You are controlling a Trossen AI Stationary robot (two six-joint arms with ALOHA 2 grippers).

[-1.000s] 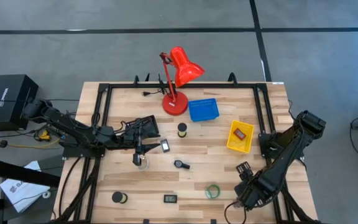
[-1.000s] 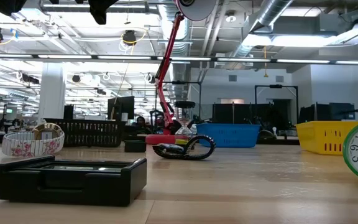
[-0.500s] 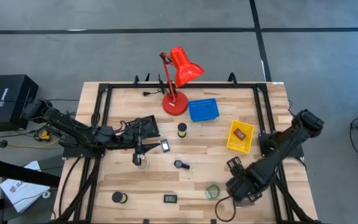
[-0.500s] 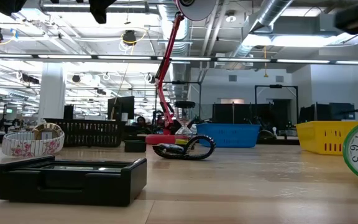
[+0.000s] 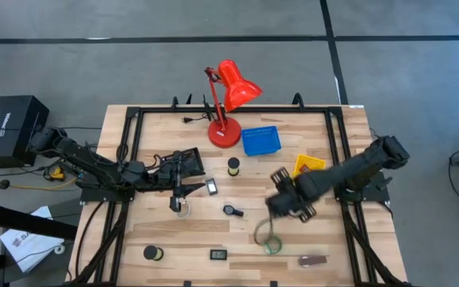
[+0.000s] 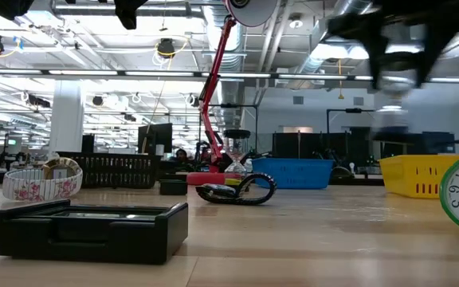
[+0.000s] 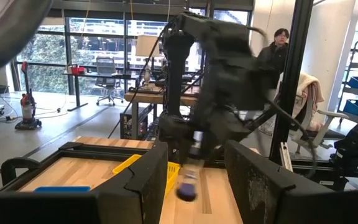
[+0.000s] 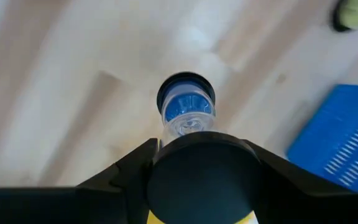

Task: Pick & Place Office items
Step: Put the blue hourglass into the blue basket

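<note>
While most office items (image 5: 218, 255) lie loose on the table (image 5: 150, 159), the right gripper (image 5: 276, 209) is clamped on a black-capped blue piece (image 8: 185, 109) above mid-table, near the yellow tray (image 5: 309, 163); left gripper (image 5: 180, 191) waits, fingers apart; early stage

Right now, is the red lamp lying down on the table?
No, the red lamp stands upright on its round base at the far side of the table, next to the blue tray.

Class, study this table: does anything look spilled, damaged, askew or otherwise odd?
Nothing looks spilled or broken. Only the small black-capped item stands out: it hangs above the table, clamped in the right gripper.
</note>
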